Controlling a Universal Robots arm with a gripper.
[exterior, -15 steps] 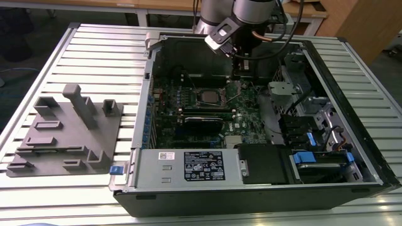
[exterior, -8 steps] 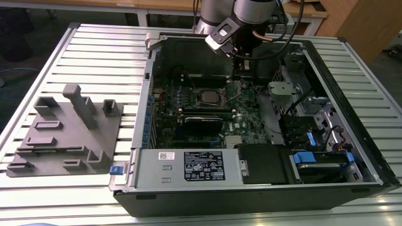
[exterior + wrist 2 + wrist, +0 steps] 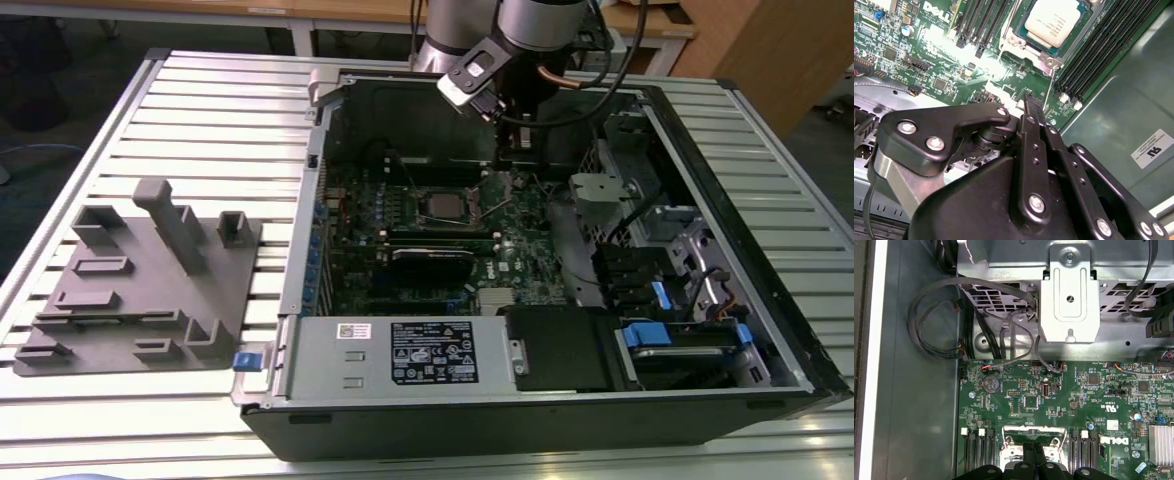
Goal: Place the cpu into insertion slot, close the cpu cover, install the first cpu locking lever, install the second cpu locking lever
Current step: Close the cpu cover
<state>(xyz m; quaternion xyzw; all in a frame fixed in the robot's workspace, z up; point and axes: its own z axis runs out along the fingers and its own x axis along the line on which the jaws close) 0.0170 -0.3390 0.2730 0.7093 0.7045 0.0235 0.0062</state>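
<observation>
Grey slatted table (image 3: 200,100) is holding an open computer case (image 3: 747,200). Inside it, the gripper (image 3: 1033,102) is hanging over the green motherboard (image 3: 944,65). Its fingers are pressing shut together, just beside a thin metal lever (image 3: 1050,82). The cpu (image 3: 1056,20) is sitting in the insertion slot (image 3: 1010,40), and the cpu cover (image 3: 1046,59) is lying flat around it.

Silver-grey arm (image 3: 534,20), black linked fingers (image 3: 1032,122) studded with silver screws (image 3: 1036,202).

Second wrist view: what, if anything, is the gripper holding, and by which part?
Nothing: the gripper is shut, its tip beside the free end of the thin locking lever, nothing visible in it.
</observation>
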